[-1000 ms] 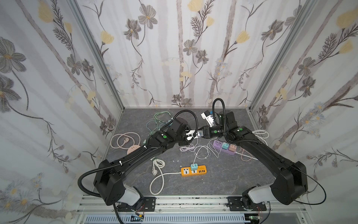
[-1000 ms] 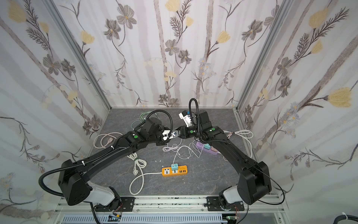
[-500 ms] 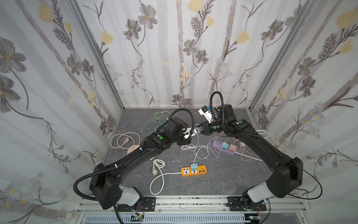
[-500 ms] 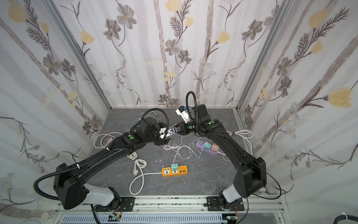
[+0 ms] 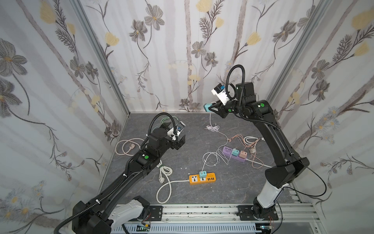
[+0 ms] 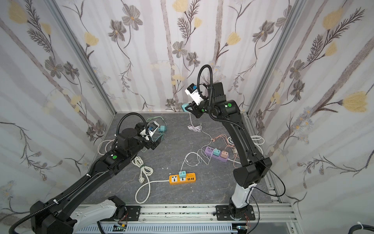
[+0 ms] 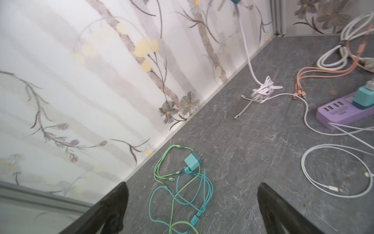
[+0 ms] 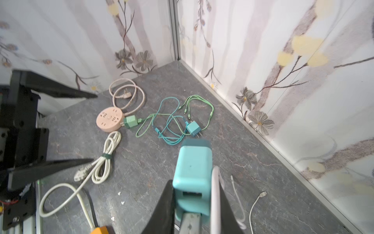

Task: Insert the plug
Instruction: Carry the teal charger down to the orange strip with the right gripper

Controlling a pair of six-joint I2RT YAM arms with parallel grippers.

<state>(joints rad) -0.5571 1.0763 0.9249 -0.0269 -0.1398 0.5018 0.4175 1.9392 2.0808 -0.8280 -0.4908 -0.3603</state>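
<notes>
Starting far to the left of the orange power strip [image 5: 202, 178], a beige cord [image 5: 125, 145] lies coiled on the grey table [image 5: 192, 145] by the side wall. The right wrist view shows that it belongs to a round pink socket hub [image 8: 110, 119], which has a green adapter [image 8: 131, 121] against its rim.

Left of the strip and behind it, the left gripper [image 5: 179, 142] hovers above the table. Its fingers [image 7: 109, 206] are spread wide with nothing between them. Beyond its tips, nearer the back wall, a small teal charger [image 7: 193, 161] lies loose among green and teal cables [image 7: 180, 194].

Just left of the strip lies a white cord bundle [image 5: 165, 172] bound with a green tie, and its lead curves round into the strip's left end. The strip itself carries one teal adapter [image 5: 202, 174], seated upright, and a thin white cable [image 5: 210, 160] loops away behind it.

Well behind the strip and high above it, close to the back wall, the right gripper [image 5: 214, 107] is clamped on the teal plug [image 5: 207, 107]. The plug is held in the air, away from every socket. In the right wrist view it sits between the black fingers [image 8: 165, 204], and its prongs cannot be seen. Its white lead hangs down to a small tangle [image 5: 212, 128] on the table.

To the right of the orange strip and behind it lies a purple power strip [image 5: 227, 150], which holds a teal adapter and a pink adapter [image 5: 242, 154] side by side. Peach cables [image 5: 245, 141] trail behind it.
</notes>
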